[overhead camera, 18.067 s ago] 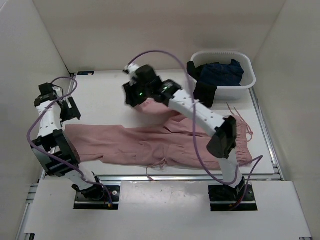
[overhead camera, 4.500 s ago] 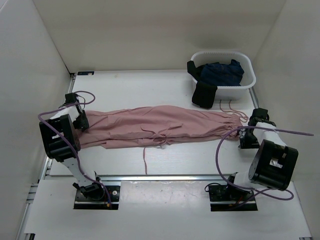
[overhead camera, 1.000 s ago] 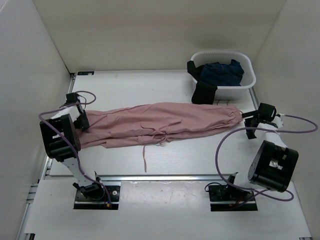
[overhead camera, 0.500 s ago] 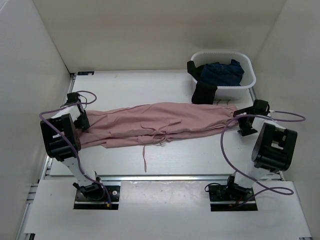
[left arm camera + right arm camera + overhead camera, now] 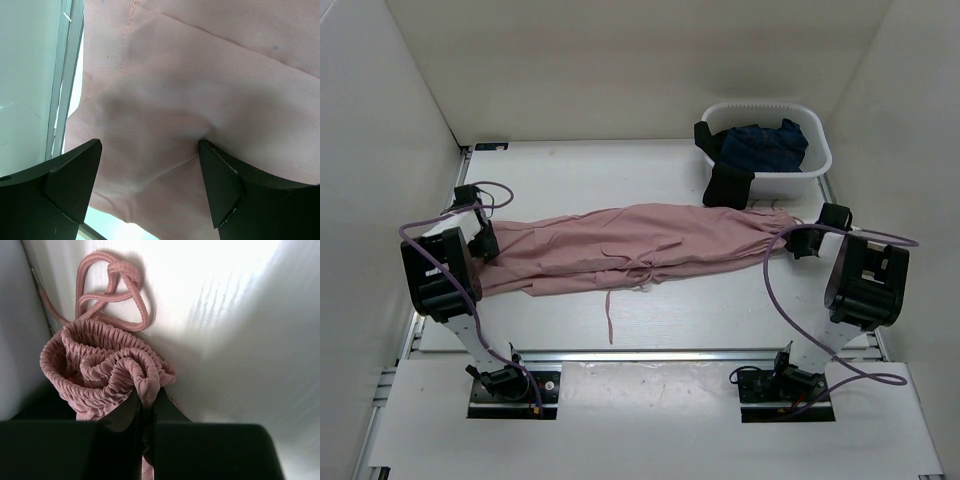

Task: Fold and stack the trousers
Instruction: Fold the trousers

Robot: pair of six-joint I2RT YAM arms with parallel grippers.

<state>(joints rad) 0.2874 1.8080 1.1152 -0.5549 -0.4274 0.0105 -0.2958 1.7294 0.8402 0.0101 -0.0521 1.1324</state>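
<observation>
The dusty-pink trousers (image 5: 640, 245) lie in a long band across the table, leg ends to the left and gathered waistband to the right. My left gripper (image 5: 483, 243) sits over the leg ends. In the left wrist view its jaws stand wide apart over the flat pink fabric (image 5: 200, 75), so the left gripper (image 5: 150, 170) is open. My right gripper (image 5: 793, 240) is at the waistband end. The right wrist view shows the right gripper (image 5: 147, 400) shut on a fold of the ruffled waistband (image 5: 100, 365), with a looped drawstring (image 5: 115, 280) beyond it.
A white basket (image 5: 817, 160) at the back right holds a dark navy garment (image 5: 765, 145), and a black garment (image 5: 728, 185) hangs over its rim close to the waistband. A thin pink drawstring (image 5: 609, 320) trails toward the near edge. The table's metal rail (image 5: 65, 75) runs beside the leg ends.
My right gripper has moved onto the waistband end and shut on it. The left gripper has come down over the trousers' leg end.
</observation>
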